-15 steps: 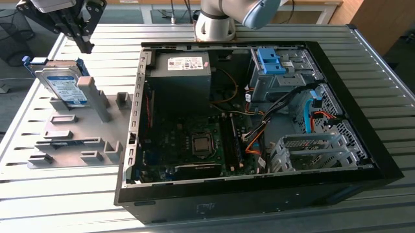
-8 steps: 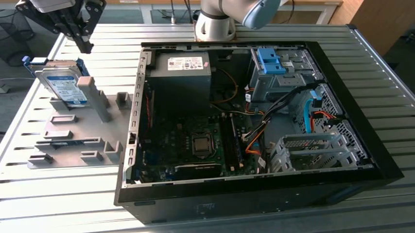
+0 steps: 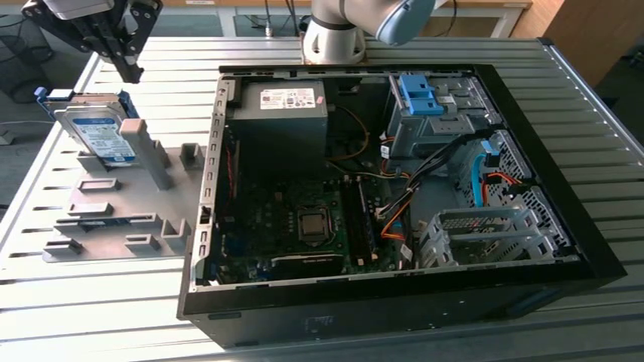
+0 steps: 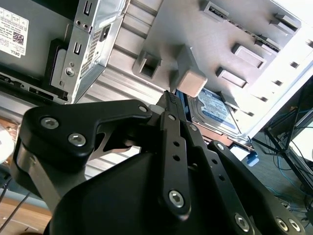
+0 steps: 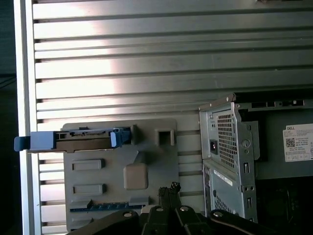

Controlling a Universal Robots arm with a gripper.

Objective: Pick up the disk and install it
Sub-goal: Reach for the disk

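The disk [image 3: 96, 133], a silver drive with a white-and-blue label in a blue caddy, leans upright in a slot of the grey holder plate [image 3: 121, 222] at the exterior view's left. In the first wrist view the disk [image 5: 78, 139] appears edge-on from above. In the second wrist view its label [image 4: 215, 108] peeks out behind a grey post. My gripper [image 3: 131, 73] hangs above and just behind the disk, apart from it. Its fingers [image 4: 171, 105] are shut together with nothing between them, and the fingertips [image 5: 171, 188] point down over the plate.
An open black computer case [image 3: 563, 188] lies at the exterior view's right of the plate, with a power supply [image 3: 282, 113], a motherboard [image 3: 302, 222], a grey drive bay topped by a blue bracket [image 3: 421, 94] and an empty metal cage [image 3: 483, 234]. All rest on a ribbed metal table [image 3: 171, 68].
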